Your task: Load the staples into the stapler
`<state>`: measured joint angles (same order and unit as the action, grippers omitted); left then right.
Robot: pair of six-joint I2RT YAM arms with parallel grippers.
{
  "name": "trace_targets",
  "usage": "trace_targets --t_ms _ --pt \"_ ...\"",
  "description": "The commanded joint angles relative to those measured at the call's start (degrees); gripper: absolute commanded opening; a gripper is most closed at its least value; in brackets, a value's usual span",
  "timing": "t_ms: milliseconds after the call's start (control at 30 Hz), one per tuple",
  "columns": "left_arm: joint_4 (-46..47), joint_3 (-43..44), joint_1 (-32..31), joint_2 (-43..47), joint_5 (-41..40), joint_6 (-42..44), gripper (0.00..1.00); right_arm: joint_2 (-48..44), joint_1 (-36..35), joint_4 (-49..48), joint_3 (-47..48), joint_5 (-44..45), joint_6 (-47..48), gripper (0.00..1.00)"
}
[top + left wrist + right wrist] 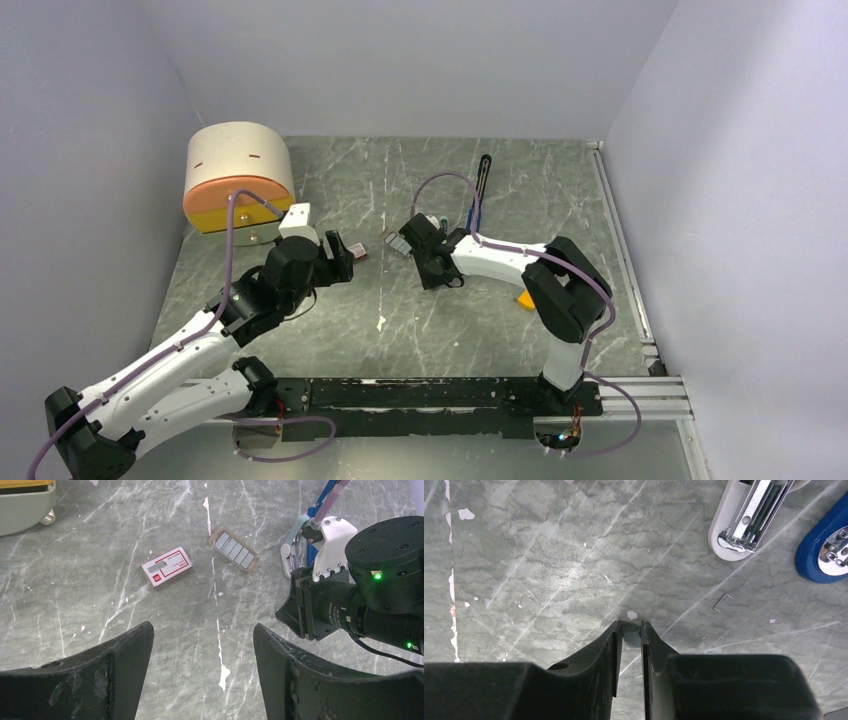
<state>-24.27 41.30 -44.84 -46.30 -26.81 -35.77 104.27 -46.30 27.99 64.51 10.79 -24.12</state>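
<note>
R gripper [630, 630] is nearly closed, tips pinching a small grey staple strip [631, 640] low over the tabletop [549, 570]. L gripper [202, 627] gapes wide w/ nothing in it. More staples [233, 551] sit in a cardboard tray near table centre, w/ a red-and-white box [166, 566] just beside it, not touching. Blue stapler [821, 552] lies near the R gripper, a short pale-blue piece [744, 520] next to it w/ its metal channel showing. Surface is grey-green marble-look, w/ white veins, pale chipped spots and one loose staple [723, 601]. Plain pale walls [400, 60] close 3 sides; an alu rail [620, 250] runs along the right edge.
</note>
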Motion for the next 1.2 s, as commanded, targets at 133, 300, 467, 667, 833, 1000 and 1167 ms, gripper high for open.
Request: trace_targets --t_ms 133,300,467,667,833,1000,1167 --pt "0.32 0.45 -0.16 0.29 -1.14 0.18 0.78 0.54 0.15 0.54 -0.04 2.48 -0.27 0.17" --pt "0.28 0.45 -0.16 0.43 -1.05 0.15 0.78 -2.54 0.37 -1.24 -1.03 4.90 -1.63 0.17" --pt "0.44 0.57 -0.13 0.26 -0.86 0.17 0.78 -6.24 1.98 -4.21 -2.31 7.04 -3.27 0.17" --pt "0.69 0.71 -0.16 -0.31 -0.63 0.17 0.77 -9.16 5.43 -9.57 -3.13 10.53 -5.67 0.19" --pt "0.90 0.97 -0.16 -0.66 -0.18 0.03 0.77 -8.16 7.47 -13.32 -2.23 14.72 -6.13 0.19" --pt "0.87 0.65 -0.16 -0.54 0.32 -0.04 0.77 -6.38 9.02 -17.21 -2.09 15.93 -5.95 0.19" --pt "0.66 0.80 -0.16 -0.89 0.44 -0.29 0.77 -4.69 9.21 -19.29 -1.95 14.43 -5.48 0.19"
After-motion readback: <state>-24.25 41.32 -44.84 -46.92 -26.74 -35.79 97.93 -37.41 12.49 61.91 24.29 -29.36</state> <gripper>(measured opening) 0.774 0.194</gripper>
